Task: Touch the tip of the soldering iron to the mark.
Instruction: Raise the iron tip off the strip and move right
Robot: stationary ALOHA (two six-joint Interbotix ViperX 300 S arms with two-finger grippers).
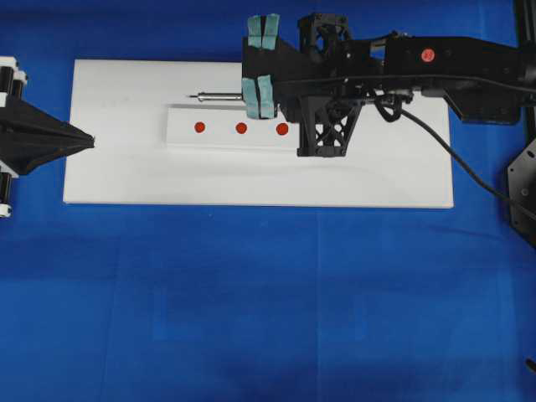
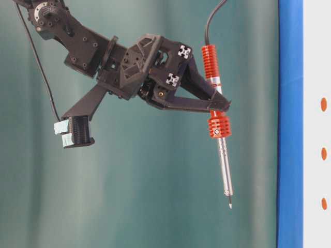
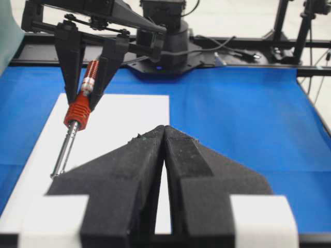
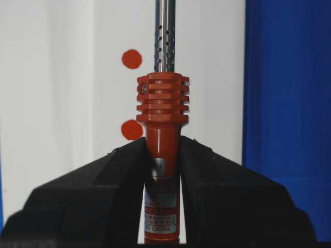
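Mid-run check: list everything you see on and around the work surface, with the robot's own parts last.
soldering iron: one, red-orange handle, silver shaft, held above the board, tip clear of it
cord: one, black, trailing right
red marks: three, in a row on the strip
white strip: one, on the board
white board: one, on the cloth
blue cloth: one, covering the table
left hand: black, shut, empty, at the board's left edge
right hand: black, shut on the soldering iron's handle

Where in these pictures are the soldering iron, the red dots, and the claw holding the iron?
soldering iron (image 2: 223,160): table-level view, on its metal shaft.
middle red dot (image 1: 241,128): overhead view, on the dot's centre.
right gripper (image 4: 163,170): right wrist view, between the fingertips clamped on the iron's handle.
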